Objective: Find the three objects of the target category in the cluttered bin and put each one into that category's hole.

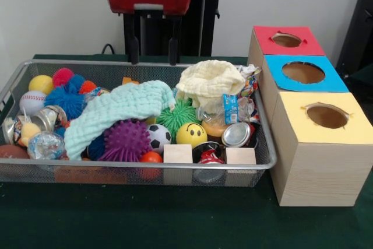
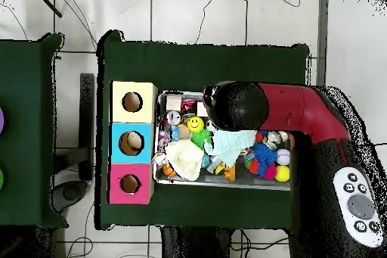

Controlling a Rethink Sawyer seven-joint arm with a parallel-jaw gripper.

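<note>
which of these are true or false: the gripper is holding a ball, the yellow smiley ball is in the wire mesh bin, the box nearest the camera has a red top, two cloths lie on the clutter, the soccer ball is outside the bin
1. The gripper is holding a ball. False: its two dark fingers hang open and empty high above the near side of the silver wire mesh bin.
2. The yellow smiley ball is in the bin. True.
3. The wooden box nearest the camera in the front view has a red top. False: the yellow-topped box is nearest, and the red-topped box is farthest.
4. Two cloths lie on the clutter. True: a mint green cloth and a pale yellow cloth.
5. The small soccer ball is outside the bin. False: it sits inside, beside the smiley ball.
</note>
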